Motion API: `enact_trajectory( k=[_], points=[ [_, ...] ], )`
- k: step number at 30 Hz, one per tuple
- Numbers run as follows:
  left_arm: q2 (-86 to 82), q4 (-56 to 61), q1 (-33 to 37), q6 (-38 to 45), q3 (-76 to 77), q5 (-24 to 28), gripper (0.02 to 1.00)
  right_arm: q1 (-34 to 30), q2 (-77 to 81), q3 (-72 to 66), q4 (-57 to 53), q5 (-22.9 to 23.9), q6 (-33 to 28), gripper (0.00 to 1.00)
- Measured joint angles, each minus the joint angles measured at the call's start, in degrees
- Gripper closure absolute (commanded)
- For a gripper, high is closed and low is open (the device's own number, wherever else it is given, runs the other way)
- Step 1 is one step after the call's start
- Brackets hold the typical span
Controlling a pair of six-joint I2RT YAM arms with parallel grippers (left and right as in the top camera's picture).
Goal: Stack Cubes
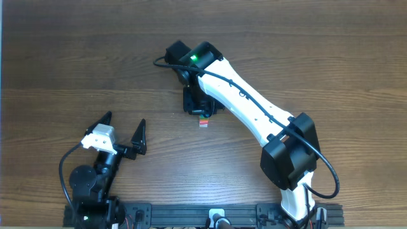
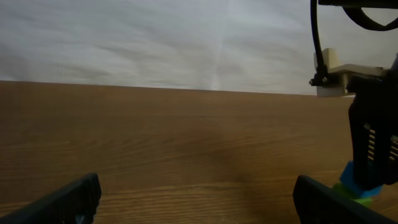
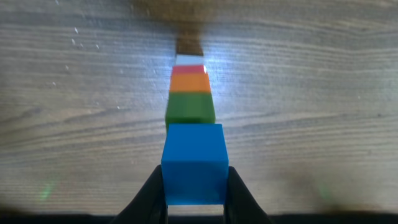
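A stack of cubes stands mid-table. In the right wrist view it reads, from the top down, blue cube (image 3: 193, 163), green cube (image 3: 190, 108), orange cube (image 3: 189, 81), red cube (image 3: 189, 69) and a white one (image 3: 188, 60) at the bottom. My right gripper (image 3: 194, 200) is shut on the blue cube, which sits on the green one, with a finger against each side. From above, the right gripper (image 1: 201, 105) covers the stack and the orange, red and white edges peek out. My left gripper (image 1: 124, 121) rests open at the lower left, holding nothing.
The wooden table (image 1: 76, 57) is bare around the stack. In the left wrist view, the right gripper (image 2: 373, 140) with the blue cube (image 2: 353, 177) and green cube (image 2: 359, 195) stands off to the side, well apart from the left fingers (image 2: 68, 199).
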Motion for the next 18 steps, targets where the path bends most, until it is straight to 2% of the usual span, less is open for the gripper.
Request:
enact_trajectory(
  k=[18],
  points=[
    [0.0,0.0,0.0,0.0,0.0,0.0,0.02,0.0,0.0,-0.8,0.8,0.0,0.0,0.991]
  ],
)
